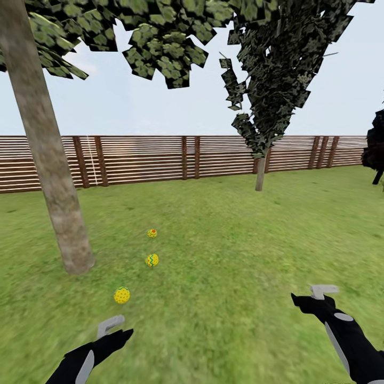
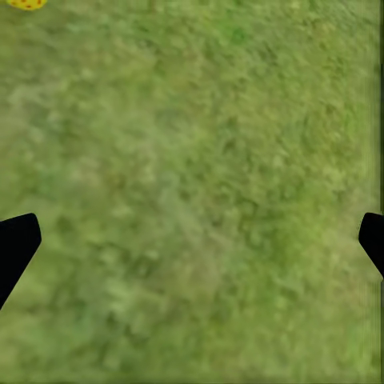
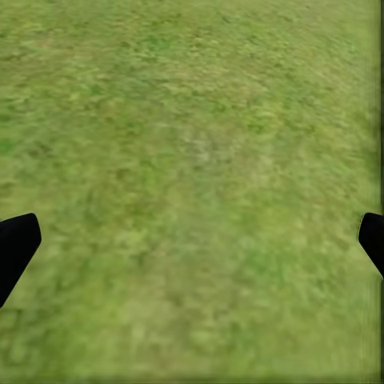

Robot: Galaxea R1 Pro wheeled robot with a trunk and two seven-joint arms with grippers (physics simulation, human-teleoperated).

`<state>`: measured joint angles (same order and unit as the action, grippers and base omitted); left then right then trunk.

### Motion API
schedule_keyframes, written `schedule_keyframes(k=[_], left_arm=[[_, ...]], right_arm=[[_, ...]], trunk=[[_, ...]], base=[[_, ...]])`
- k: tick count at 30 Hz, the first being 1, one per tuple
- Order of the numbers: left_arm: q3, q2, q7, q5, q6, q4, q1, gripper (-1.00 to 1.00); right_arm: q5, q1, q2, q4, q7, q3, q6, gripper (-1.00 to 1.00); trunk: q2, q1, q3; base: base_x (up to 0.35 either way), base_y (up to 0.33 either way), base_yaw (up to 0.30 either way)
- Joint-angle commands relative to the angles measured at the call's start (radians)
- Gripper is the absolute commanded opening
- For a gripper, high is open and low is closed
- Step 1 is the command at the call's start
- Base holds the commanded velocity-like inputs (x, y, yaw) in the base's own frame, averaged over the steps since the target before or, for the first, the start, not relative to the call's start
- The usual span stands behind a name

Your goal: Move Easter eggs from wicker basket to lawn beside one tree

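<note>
On the lawn (image 1: 240, 240), just right of the thick slanted tree (image 1: 50, 170), three yellow Easter eggs lie in a loose line running away from the robot. The nearest, with red specks (image 1: 121, 295), sits close to the trunk's base; the teal-zigzag egg (image 1: 152, 260) lies beyond it, and the red-dotted egg (image 1: 152, 233) farthest. None touch each other or the trunk.

The left pincer (image 1: 109, 326) hangs low over the grass just short of the red-speckled egg, holding nothing. In the left wrist view its dark fingertips (image 2: 16, 244) stand far apart at the picture's edges, with bare grass between them and a sliver of the nearest egg at the edge. The right pincer (image 1: 320, 293) hovers well apart from the eggs; its fingertips (image 3: 16, 244) are likewise spread wide over plain grass.

Behind, a slatted wooden fence (image 1: 160, 160) runs across the garden, with a slimmer tree (image 1: 260, 170) before it.
</note>
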<state>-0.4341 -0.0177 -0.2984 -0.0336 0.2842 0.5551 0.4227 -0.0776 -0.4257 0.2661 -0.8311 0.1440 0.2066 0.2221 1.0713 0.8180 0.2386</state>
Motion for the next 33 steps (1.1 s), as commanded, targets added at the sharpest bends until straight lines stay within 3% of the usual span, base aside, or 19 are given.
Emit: schedule_keyframes(k=[1, 7, 19, 24, 33], left_arm=[[-0.007, 0.0, -0.007, -0.002, 0.007, 0.002, 0.001, 1.0], [-0.009, -0.001, -0.008, 0.001, 0.006, 0.002, 0.001, 1.0], [-0.009, 0.0, -0.008, -0.002, 0.006, 0.002, 0.001, 1.0], [-0.009, 0.0, -0.008, -0.001, 0.006, 0.002, 0.001, 1.0], [-0.009, 0.001, -0.008, -0.002, 0.007, -0.003, 0.001, 1.0]], right_arm=[[-0.008, -0.001, -0.001, -0.001, 0.008, 0.004, 0.005, 1.0], [-0.008, -0.001, -0.001, 0.001, 0.006, 0.002, 0.004, 1.0], [-0.009, -0.001, -0.004, 0.021, 0.005, -0.003, 0.002, 1.0], [-0.005, -0.001, -0.008, 0.065, -0.002, -0.116, -0.002, 1.0], [-0.002, -0.001, -0.008, 0.07, -0.003, -0.143, -0.002, 1.0]], trunk=[[-0.006, -0.004, -0.003], [-0.048, -0.027, -0.032], [-0.132, -0.073, -0.088], [-0.167, -0.092, -0.111], [-0.23, -0.127, -0.153]], base=[[0.0, 0.0, -0.149], [-0.027, 0.0, -0.149], [-0.249, 0.0, -0.148], [-0.015, 0.0, -0.148], [-0.001, 0.0, -0.148]])
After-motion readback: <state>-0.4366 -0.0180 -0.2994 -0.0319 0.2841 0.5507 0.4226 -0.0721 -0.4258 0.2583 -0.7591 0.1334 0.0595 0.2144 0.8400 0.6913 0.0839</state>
